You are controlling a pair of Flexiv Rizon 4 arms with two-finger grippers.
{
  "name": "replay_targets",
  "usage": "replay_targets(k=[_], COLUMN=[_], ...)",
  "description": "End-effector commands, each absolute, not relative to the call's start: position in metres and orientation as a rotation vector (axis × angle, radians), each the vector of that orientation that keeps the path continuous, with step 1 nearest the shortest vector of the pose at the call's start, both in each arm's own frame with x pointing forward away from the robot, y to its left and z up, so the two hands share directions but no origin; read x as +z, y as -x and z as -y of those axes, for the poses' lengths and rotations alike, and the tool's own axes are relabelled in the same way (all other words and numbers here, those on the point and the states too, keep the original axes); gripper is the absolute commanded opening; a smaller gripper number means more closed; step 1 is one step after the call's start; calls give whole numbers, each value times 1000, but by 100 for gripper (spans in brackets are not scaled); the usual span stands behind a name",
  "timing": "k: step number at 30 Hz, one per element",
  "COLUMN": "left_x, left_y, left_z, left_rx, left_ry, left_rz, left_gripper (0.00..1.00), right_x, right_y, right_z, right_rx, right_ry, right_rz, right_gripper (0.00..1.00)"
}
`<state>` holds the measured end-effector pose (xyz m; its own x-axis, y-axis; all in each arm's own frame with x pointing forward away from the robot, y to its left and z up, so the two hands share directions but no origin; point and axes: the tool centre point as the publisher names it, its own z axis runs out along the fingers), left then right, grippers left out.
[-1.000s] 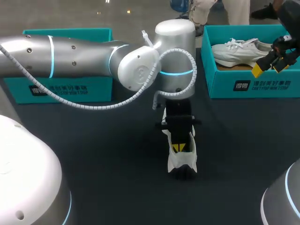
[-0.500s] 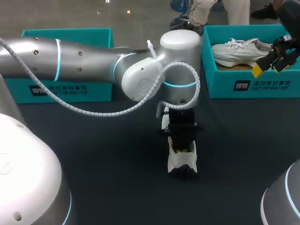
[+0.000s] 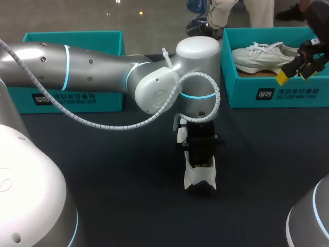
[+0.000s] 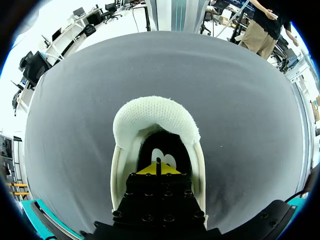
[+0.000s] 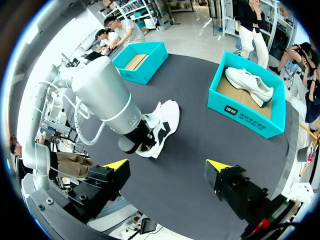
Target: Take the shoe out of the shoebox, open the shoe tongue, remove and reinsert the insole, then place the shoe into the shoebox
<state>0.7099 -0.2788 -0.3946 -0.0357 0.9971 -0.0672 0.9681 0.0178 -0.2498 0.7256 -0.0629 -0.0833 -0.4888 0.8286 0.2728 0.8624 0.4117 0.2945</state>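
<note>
**Left pincer [image 4: 158, 169] sunk in the shoe [image 3: 200, 176] at the middle of the desk [image 3: 92, 175]; right pincer [image 5: 166, 166] empty, its tips wide apart.**

The head view shows only the left arm standing over the white shoe, with its black fingers lost in the opening. The left wrist view shows what is hidden there: the yellow tips are pressed together with a thin seam between them, above the dark insole [image 4: 167, 159]. Whether they pinch anything cannot be told. The right wrist view adds the shoe's black side panels and shows it well apart from both teal boxes. The left shoebox [image 5: 152, 67] shows bare cardboard, and the right shoebox [image 5: 245, 117] holds a second white shoe [image 5: 248, 82]. In the head view the right pincer hangs beside that right shoebox.
</note>
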Motion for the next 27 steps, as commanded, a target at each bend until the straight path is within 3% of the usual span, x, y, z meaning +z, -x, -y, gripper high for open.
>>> replay_targets(k=[1, 27], left_x=[-377, -425], left_y=[-707, -704], left_z=[272, 275], left_rx=[314, 216], left_ry=[2112, 2090], left_rz=[2157, 2187], left_gripper=[0, 0], right_x=[-83, -83], right_y=[-729, -729], right_z=[62, 62], right_rx=[-606, -606], right_ry=[1541, 1541], right_rz=[2565, 2565], right_gripper=[100, 100])
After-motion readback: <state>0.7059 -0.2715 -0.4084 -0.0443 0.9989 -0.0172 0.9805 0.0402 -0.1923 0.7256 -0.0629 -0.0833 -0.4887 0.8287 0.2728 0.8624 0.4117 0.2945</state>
